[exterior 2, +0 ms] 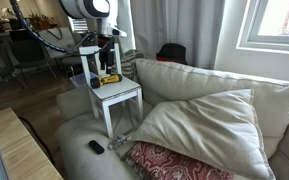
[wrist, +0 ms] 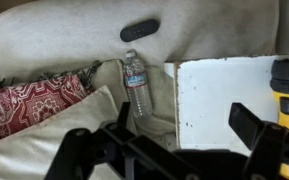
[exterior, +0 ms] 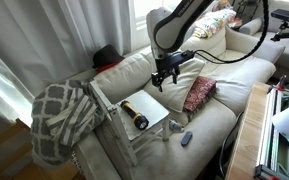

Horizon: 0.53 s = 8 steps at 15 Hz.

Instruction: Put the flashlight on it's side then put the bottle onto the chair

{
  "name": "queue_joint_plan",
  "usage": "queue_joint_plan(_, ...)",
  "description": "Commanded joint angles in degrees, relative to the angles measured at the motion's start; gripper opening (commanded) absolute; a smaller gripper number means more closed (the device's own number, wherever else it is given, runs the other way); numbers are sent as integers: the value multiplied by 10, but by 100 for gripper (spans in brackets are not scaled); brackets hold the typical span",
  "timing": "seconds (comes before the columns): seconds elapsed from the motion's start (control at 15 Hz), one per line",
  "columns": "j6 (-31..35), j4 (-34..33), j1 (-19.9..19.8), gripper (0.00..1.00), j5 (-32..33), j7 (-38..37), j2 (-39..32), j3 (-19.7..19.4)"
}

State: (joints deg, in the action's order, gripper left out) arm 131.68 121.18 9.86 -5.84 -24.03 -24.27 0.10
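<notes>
The flashlight (exterior: pixel 135 118), yellow with a black head, lies on its side on the chair's white seat (exterior: pixel 154 104); it also shows in an exterior view (exterior 2: pixel 108 78) and at the right edge of the wrist view (wrist: pixel 288 95). The clear bottle (wrist: pixel 135 82) lies on the cream sofa cushion beside the seat (wrist: pixel 224 95), to its left in the wrist view. My gripper (exterior: pixel 164 76) hangs above the seat's edge, open and empty, its fingers (wrist: pixel 184 128) spread over the seat and the gap next to the bottle. It shows above the chair (exterior 2: pixel 119 95) in an exterior view (exterior 2: pixel 106 55).
A small dark oblong object (wrist: pixel 139 30) lies on the sofa beyond the bottle and shows in both exterior views (exterior: pixel 187 138) (exterior 2: pixel 96 147). A red patterned pillow (exterior: pixel 198 93) and a large cream cushion (exterior 2: pixel 199 125) lie near. A plaid blanket (exterior: pixel 62 115) hangs beside the chair.
</notes>
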Motion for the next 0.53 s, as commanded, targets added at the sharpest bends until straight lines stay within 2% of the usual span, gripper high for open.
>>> queue_joint_plan(0.0,8,-6,-71,100,-58,150,-79,28)
queue_joint_plan(0.07,11,-7,-88,100,-71,190,-97,35)
queue_joint_plan(0.33,49,-4,-106,100,-70,248,-161,46)
queue_joint_plan(0.4,27,1,-94,100,-50,219,-131,29)
queue_joint_plan(0.47,32,1,-95,100,-50,221,-143,31)
